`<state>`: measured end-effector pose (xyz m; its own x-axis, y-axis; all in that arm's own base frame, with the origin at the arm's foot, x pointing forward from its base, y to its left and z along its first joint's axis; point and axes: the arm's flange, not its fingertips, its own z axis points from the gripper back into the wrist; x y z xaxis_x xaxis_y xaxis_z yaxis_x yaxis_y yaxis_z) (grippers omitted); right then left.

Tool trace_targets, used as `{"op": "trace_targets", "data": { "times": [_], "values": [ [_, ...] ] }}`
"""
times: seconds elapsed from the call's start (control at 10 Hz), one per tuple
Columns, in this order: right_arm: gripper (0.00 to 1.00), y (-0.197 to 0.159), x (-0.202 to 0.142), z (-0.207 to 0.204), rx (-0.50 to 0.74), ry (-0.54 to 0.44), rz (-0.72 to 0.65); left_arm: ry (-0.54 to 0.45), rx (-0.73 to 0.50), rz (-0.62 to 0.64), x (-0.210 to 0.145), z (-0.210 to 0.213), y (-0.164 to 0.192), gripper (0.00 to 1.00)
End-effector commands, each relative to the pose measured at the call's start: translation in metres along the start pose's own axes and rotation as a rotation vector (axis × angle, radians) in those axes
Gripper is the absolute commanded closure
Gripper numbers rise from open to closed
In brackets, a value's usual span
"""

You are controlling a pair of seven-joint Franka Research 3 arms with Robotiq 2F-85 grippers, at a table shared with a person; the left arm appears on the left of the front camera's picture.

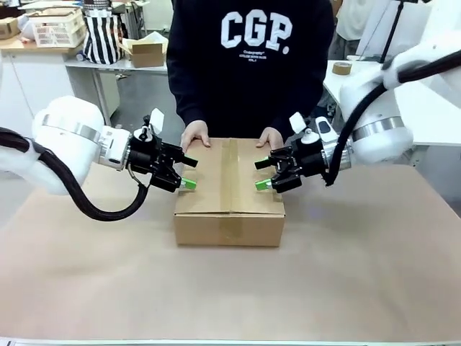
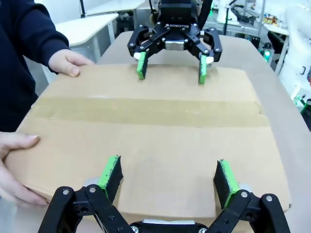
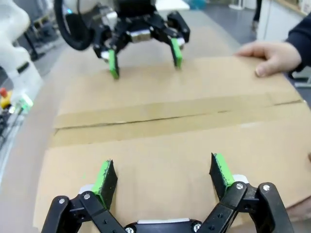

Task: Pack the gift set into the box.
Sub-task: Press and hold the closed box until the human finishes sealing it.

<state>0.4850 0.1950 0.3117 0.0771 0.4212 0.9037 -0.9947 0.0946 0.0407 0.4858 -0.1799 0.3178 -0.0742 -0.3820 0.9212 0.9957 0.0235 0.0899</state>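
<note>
The box (image 1: 229, 209) stands shut in the middle of the table, its top flaps folded down and a strip of tape along the seam (image 2: 146, 109) (image 3: 165, 116). The gift set is hidden. My left gripper (image 1: 189, 173) (image 2: 167, 172) (image 3: 144, 56) is open at the box top's left edge, its green pads just over the cardboard. Facing it at the right edge, my right gripper (image 1: 261, 175) (image 3: 163, 174) (image 2: 170, 65) is also open, holding nothing. The person's hands (image 1: 195, 135) (image 1: 271, 137) rest on the far edge of the box top.
Brown paper covers the table (image 1: 360, 274), with free room all around the box. The person in a dark sweatshirt (image 1: 252, 58) stands close behind the box. A tape roll (image 1: 341, 68) lies on a white table at the back right.
</note>
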Motion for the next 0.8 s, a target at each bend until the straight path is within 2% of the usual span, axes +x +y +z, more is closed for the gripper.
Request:
{"op": "trace_targets", "data": {
  "times": [0.0, 0.3, 0.5, 0.7],
  "values": [
    [0.00, -0.008, 0.008, -0.009, -0.035, 0.065, 0.030, -0.022, -0.024, 0.027, 0.002, -0.001, 0.012, 0.00],
    [0.00, -0.012, 0.004, -0.006, -0.029, 0.085, 0.010, -0.019, -0.045, 0.036, -0.004, -0.011, 0.016, 0.00],
    [0.00, -0.012, 0.001, -0.009, 0.017, 0.072, -0.006, 0.009, -0.053, 0.052, -0.009, -0.014, 0.018, 0.00],
    [0.00, -0.015, -0.009, -0.009, 0.030, 0.102, -0.041, 0.057, -0.048, 0.064, -0.014, -0.012, 0.019, 0.00]
  ]
}}
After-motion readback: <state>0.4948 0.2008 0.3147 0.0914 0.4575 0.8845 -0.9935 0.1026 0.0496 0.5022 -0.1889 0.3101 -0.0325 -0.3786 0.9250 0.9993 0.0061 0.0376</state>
